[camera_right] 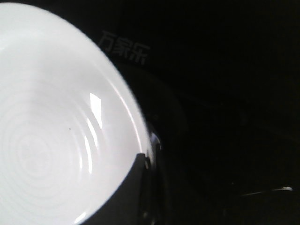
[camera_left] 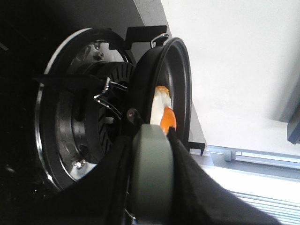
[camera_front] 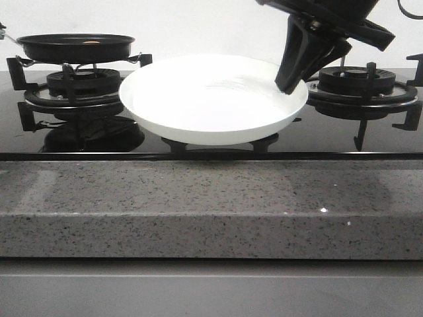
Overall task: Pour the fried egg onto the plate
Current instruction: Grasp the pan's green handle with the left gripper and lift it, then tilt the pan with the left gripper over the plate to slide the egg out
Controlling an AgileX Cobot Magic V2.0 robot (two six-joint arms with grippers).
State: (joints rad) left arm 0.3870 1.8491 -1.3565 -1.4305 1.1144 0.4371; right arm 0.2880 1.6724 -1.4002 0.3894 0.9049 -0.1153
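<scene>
The right end effector (camera_front: pixel 291 84), matte black, pinches the right rim of the plate (camera_front: pixel 211 99); one finger (camera_right: pixel 123 197) lies inside the glossy white bowl, which shows faint concentric rings; the round, shallow plate is held over the black glass hob (camera_front: pixel 198 146). The left end effector (camera_left: pixel 150 154) grips the handle (camera_left: pixel 149 173), a smooth grey-green bar, of the pan (camera_front: pixel 76 46); just beyond its fingertips the egg (camera_left: pixel 161 101), pale and floppy with an orange patch, lies in the round black pan, which sits over the ribbed metal burner (camera_front: pixel 82 82); nearest the camera runs the speckled grey stone table (camera_front: pixel 211 211).
</scene>
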